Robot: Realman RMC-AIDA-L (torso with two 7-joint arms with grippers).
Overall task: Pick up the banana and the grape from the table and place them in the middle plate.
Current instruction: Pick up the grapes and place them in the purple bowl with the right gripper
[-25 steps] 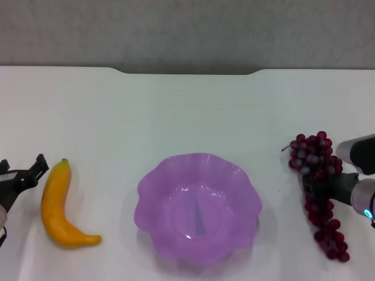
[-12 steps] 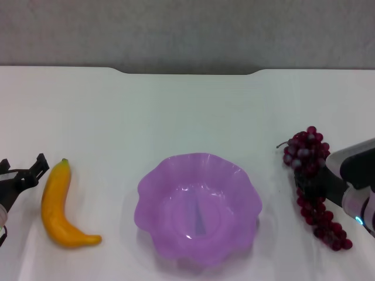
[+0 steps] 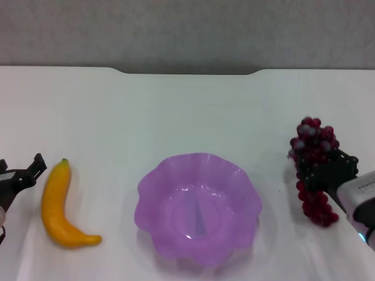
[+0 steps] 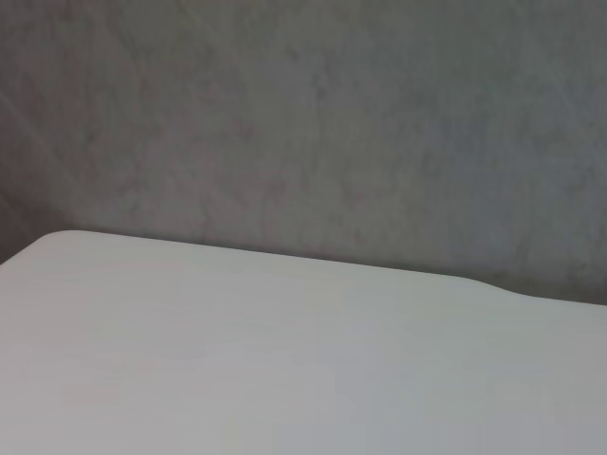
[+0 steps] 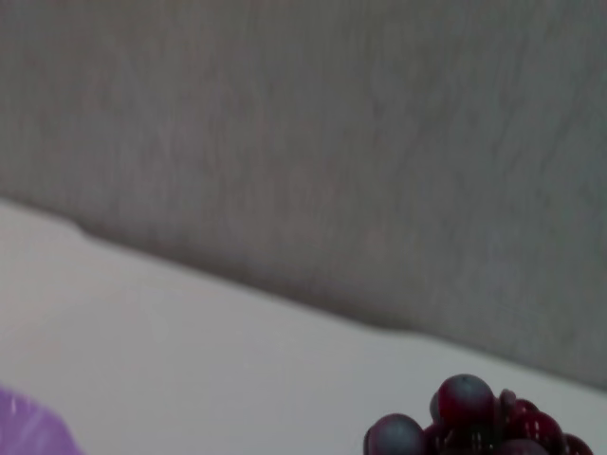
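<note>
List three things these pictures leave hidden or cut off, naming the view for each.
1. Head view: the right pincer covers the middle of the grape bunch.
2. Right wrist view: the picture's edge cuts off most of the grape bunch and purple plate.
3. Head view: the left pincer, beside the banana, is partly cut off.
</note>
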